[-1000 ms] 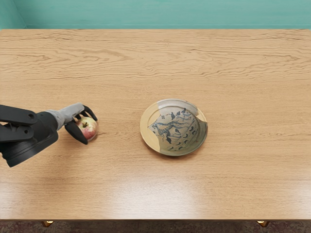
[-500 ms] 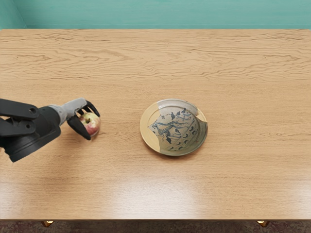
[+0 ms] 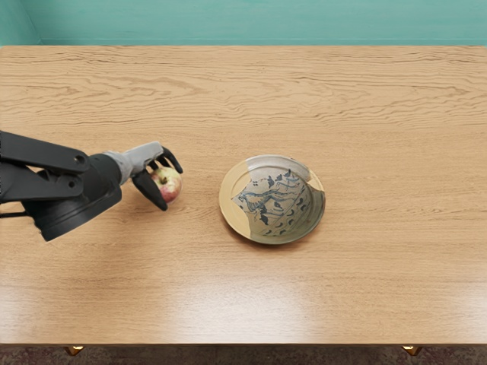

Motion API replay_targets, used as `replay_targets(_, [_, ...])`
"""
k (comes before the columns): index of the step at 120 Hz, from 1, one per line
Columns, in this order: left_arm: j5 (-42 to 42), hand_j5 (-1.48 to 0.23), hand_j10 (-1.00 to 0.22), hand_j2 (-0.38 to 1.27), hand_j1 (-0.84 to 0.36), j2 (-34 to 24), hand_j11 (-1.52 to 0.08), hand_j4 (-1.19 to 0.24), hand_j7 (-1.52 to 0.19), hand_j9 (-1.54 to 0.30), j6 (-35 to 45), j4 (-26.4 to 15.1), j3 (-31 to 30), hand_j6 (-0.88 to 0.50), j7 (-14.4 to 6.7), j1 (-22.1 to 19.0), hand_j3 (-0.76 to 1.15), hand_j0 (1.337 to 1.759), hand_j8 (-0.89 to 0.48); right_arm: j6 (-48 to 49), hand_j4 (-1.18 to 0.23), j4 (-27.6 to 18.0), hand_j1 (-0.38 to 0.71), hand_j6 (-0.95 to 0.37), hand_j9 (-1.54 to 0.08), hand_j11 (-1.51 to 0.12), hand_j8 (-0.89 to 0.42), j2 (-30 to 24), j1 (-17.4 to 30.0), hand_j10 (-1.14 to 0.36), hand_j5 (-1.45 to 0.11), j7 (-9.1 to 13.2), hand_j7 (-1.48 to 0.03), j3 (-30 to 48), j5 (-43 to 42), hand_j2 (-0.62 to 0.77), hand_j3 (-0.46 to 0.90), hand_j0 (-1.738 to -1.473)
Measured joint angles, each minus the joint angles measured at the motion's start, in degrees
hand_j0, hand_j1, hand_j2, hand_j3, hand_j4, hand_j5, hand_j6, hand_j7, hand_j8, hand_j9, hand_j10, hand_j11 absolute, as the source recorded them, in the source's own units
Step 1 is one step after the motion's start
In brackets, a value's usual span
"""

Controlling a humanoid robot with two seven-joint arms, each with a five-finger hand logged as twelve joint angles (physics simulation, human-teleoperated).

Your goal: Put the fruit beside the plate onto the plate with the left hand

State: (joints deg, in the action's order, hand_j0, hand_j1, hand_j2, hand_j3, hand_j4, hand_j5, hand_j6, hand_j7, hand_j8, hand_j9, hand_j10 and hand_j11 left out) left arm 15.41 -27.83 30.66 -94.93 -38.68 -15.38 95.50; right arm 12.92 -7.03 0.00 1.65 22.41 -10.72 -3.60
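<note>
In the head view, left of centre, our left hand (image 3: 156, 176) has its fingers curled around the apple (image 3: 168, 183), which is just left of the plate (image 3: 227, 199) and not yet over it. We judge it best to grip firmly, clear the rim, and release above the plate's middle.

A wooden table (image 3: 319, 91) with light, wavy grain running side to side fills most of the view and extends on every side of the left hand (image 3: 151, 175). Well beyond the hand, past the table's far edge, stands a plain teal wall (image 3: 251, 21). Nearer than the hand, below the front edge, a dark floor (image 3: 243, 356) strip shows two gold-coloured table feet (image 3: 74, 350). A soft pale sheen (image 3: 251, 300) lies on the tabletop there.
</note>
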Motion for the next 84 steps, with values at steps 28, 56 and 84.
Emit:
replay_targets(28, [-2.2, -0.65, -0.49, 0.23, -0.20, 3.7, -0.64, -0.49, -0.64, -0.64, 0.1, 0.2, 0.9, -0.40, 0.0, 1.4, 0.00, 1.658, -0.39, 0.0, 0.00, 0.0, -0.35, 0.00, 0.00, 0.00, 0.00, 0.0, 0.0, 0.00, 0.00, 0.0, 0.00, 0.0, 0.0, 0.00, 0.00, -1.658])
replay_targets(56, [-3.6, -0.65, -0.49, 0.22, -0.19, 5.8, -0.64, -0.49, -0.64, -0.64, 0.1, 0.4, 1.8, -0.40, 0.0, 2.2, 0.00, 1.658, -0.40, 0.0, 0.00, 0.0, -0.35, 0.00, 0.00, 0.00, 0.00, 0.0, 0.0, 0.00, 0.00, 0.0, 0.00, 0.0, 0.0, 0.00, 0.00, -1.658])
replay_targets(84, [-4.7, -0.65, -0.49, 0.22, -0.20, 7.0, -0.64, -0.49, -0.64, -0.64, 0.1, 0.5, 2.4, -0.40, 0.0, 3.2, 0.00, 1.658, -0.39, 0.0, 0.00, 0.0, -0.35, 0.00, 0.00, 0.00, 0.00, 0.0, 0.0, 0.00, 0.00, 0.0, 0.00, 0.0, 0.0, 0.00, 0.00, -1.658])
